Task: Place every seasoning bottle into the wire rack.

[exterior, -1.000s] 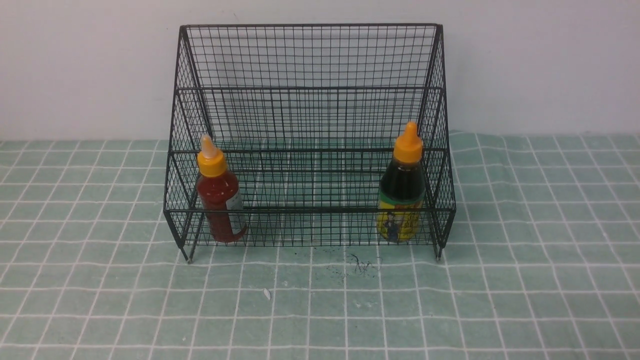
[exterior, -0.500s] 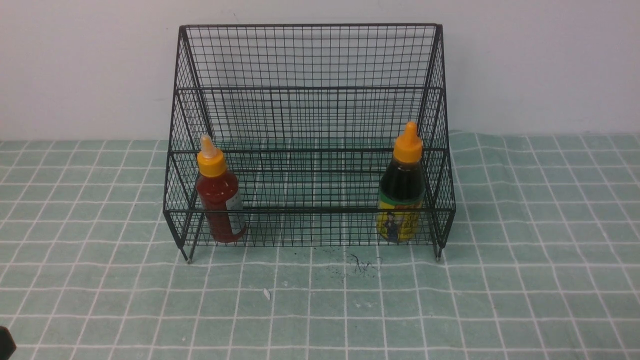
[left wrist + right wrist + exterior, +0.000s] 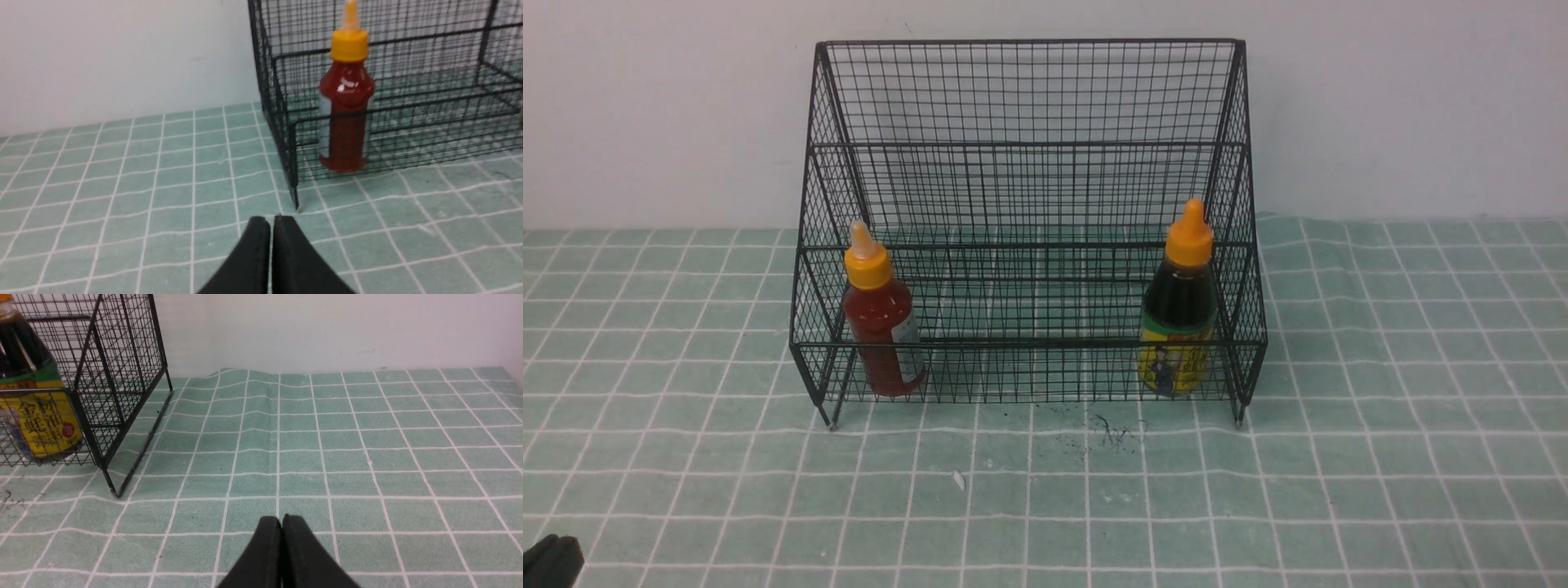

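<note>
Black wire rack (image 3: 1029,345) holds 2 bottles: red sauce bottle (image 3: 882,327), dark oyster sauce bottle (image 3: 1178,318). Left gripper (image 3: 271,222), right gripper (image 3: 282,522): both clenched.

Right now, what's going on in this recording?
Neither arm is handling anything. Both seasoning bottles are already in the wire rack: the red-sauce bottle stands near its left end, the dark-sauce bottle near its right end. The left gripper and the right gripper are both shut and hold nothing, in front of the rack. The placing looks done.
</note>
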Robot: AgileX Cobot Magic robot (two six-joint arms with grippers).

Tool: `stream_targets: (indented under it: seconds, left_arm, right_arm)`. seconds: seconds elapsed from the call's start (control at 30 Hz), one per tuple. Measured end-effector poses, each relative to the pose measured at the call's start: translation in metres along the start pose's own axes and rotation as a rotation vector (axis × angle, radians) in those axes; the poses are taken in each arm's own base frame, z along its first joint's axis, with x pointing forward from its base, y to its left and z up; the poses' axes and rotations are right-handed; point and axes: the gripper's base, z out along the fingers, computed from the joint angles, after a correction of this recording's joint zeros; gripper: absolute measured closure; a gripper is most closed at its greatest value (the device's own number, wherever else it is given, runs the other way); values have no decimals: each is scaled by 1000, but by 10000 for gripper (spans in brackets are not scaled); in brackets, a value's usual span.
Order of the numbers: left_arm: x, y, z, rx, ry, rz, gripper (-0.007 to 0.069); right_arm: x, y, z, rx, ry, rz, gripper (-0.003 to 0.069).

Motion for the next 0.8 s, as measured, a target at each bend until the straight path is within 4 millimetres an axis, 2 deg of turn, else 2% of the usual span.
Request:
stream_targets:
  seconds: [0.07, 0.27, 0.8]
  left_arm:
    - [14, 0, 6, -10, 13, -2, 631]
    - [28, 0, 7, -4, 100, -3, 631]
    - [29, 0, 7, -3, 109, -2, 631]
  right_arm:
    - [0, 0, 0, 0, 0, 0, 673]
    - [0, 0, 0, 0, 0, 0, 673]
    - [0, 0, 0, 0, 0, 0, 673]
